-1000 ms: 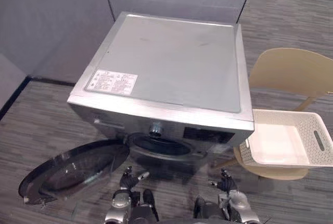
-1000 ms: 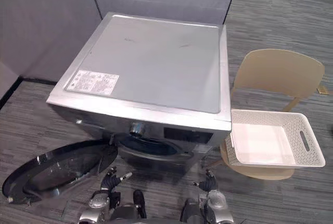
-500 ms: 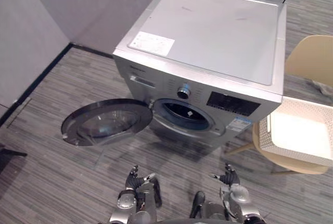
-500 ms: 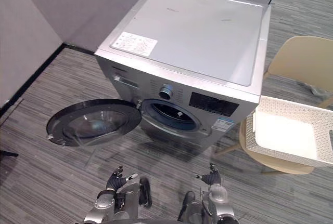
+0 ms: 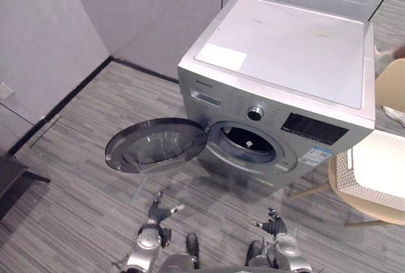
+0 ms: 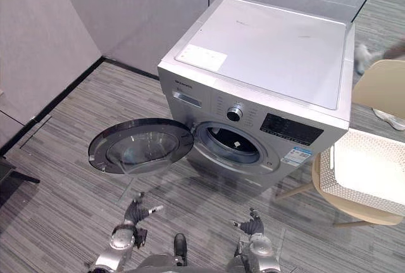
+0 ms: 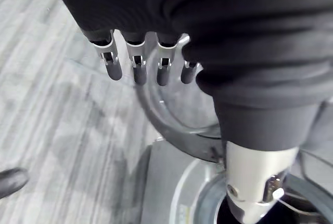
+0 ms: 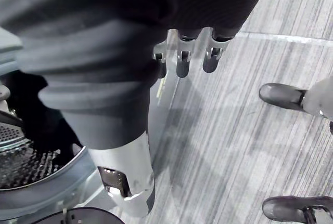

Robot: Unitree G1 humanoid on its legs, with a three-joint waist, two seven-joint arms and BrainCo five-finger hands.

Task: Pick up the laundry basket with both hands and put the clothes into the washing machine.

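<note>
One silver front-loading washing machine (image 5: 278,76) stands against the far wall. Its single round door (image 5: 155,146) hangs wide open to the left, showing the dark drum. To the right is one beige chair (image 6: 380,89), and on its seat sits the one white perforated laundry basket (image 6: 326,170), well apart from both hands. The left hand (image 5: 157,209) and right hand (image 5: 272,225) are held well above the floor, fingers straight and relaxed, holding nothing. There are two stickers: one white top label (image 5: 220,57) and one front label (image 5: 314,156), writing unreadable.
</note>
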